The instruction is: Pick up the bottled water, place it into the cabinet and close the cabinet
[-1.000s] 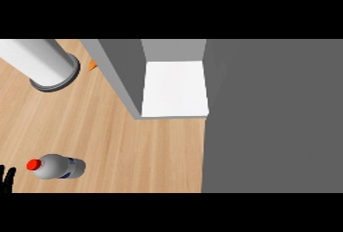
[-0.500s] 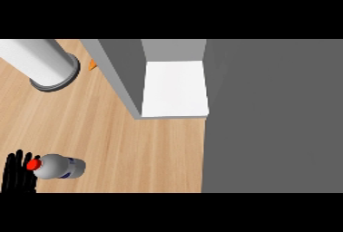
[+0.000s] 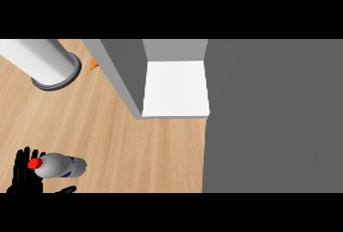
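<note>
The water bottle (image 3: pixel 60 166) stands upright on the wooden counter (image 3: pixel 134 145) at the lower left, clear-bodied with a red cap (image 3: pixel 33 163) pointing up. My left hand (image 3: pixel 24 177) comes up from the lower left corner. Its straight fingers stand just behind the cap, and its thumb (image 3: pixel 66 189) shows below the bottle's body. Nothing is curled round the bottle. The cabinet (image 3: pixel 120 68) stands open at top centre, showing a white shelf floor (image 3: pixel 177 88). My right hand is out of sight.
A broad grey panel (image 3: pixel 271 115) fills the right side of the view. A white cylinder on a grey base (image 3: pixel 43 61) stands at the upper left, with a small orange object (image 3: pixel 94 64) peeking out beside the cabinet wall.
My left hand has come in from the lower left edge and moved right, up against the bottle's left side. The thumb now shows under the bottle. The bottle has not moved.
</note>
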